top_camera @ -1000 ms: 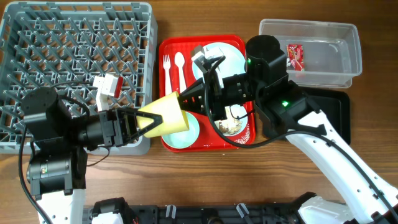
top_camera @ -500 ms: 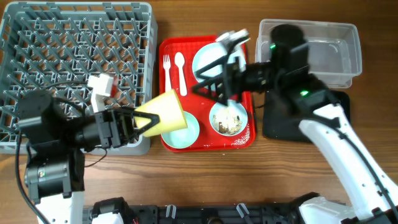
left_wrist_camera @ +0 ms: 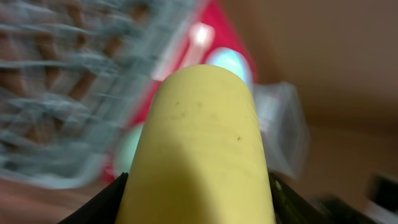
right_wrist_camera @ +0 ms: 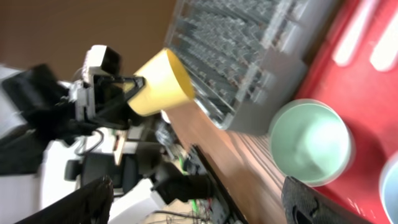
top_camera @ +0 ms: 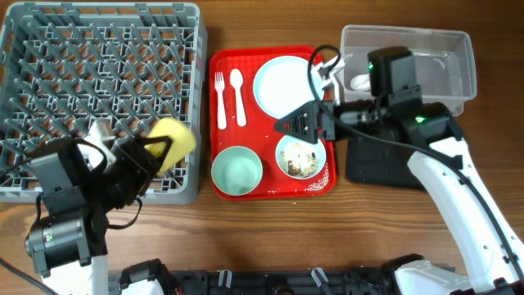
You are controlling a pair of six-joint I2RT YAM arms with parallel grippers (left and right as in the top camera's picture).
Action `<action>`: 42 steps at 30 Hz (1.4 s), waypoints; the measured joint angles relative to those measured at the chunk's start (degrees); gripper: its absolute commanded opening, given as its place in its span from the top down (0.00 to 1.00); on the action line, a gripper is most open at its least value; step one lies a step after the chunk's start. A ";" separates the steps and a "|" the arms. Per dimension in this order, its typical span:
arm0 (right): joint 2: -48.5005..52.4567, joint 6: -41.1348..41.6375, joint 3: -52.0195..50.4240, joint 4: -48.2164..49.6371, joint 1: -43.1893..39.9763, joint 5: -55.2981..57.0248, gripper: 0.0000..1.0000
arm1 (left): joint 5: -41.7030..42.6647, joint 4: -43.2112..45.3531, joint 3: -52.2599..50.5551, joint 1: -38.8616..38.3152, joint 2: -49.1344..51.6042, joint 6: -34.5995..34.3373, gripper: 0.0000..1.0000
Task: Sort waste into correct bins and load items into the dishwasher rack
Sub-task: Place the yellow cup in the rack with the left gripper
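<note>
My L gripper is clamped on the yellow cup, which lies tipped on its side over the front-right corner of the grey rack; L wrist cam has cup wall in the lower middle. My R gripper is spread wide w/ nothing btwn the fingers, above the red tray, btwn blue plate & scrap bowl. Empty mint bowl sits front-left on the tray

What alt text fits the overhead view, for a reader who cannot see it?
The left pincer holds a yellow cup over the near right corner of the grey rack. The right pincer hovers open above a red tray bearing a plate, two bowls, fork and spoon.
</note>
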 measured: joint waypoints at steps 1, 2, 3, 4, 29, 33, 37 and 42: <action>0.00 -0.26 0.00 -1.68 0.94 2.45 0.12 | -4.28 -1.31 0.00 0.00 0.13 0.76 0.48; 0.00 -0.59 0.00 -3.15 2.43 5.60 0.13 | -8.76 -2.14 0.00 0.00 0.50 1.79 0.48; 0.00 -0.81 0.00 -3.98 3.93 8.46 0.12 | -11.67 -2.38 0.00 0.00 1.03 2.67 0.48; 0.00 -0.83 0.00 -4.68 5.86 11.72 0.12 | -14.45 -2.36 0.00 0.00 1.95 3.61 0.48; 0.00 -0.17 0.00 -8.31 13.33 33.22 0.15 | -33.73 -9.57 17.77 -16.83 26.12 7.17 0.00; 0.00 -0.11 0.00 -11.02 14.27 42.60 0.20 | -29.44 -15.04 25.49 -16.85 21.38 9.55 0.00; 1.07 -0.02 0.00 -11.47 16.33 47.28 0.43 | -26.88 -16.61 25.79 -16.85 12.13 12.72 0.00; 10.40 1.55 0.00 -7.37 18.95 49.88 0.56 | -26.29 -17.64 26.43 -16.85 -2.91 14.08 0.00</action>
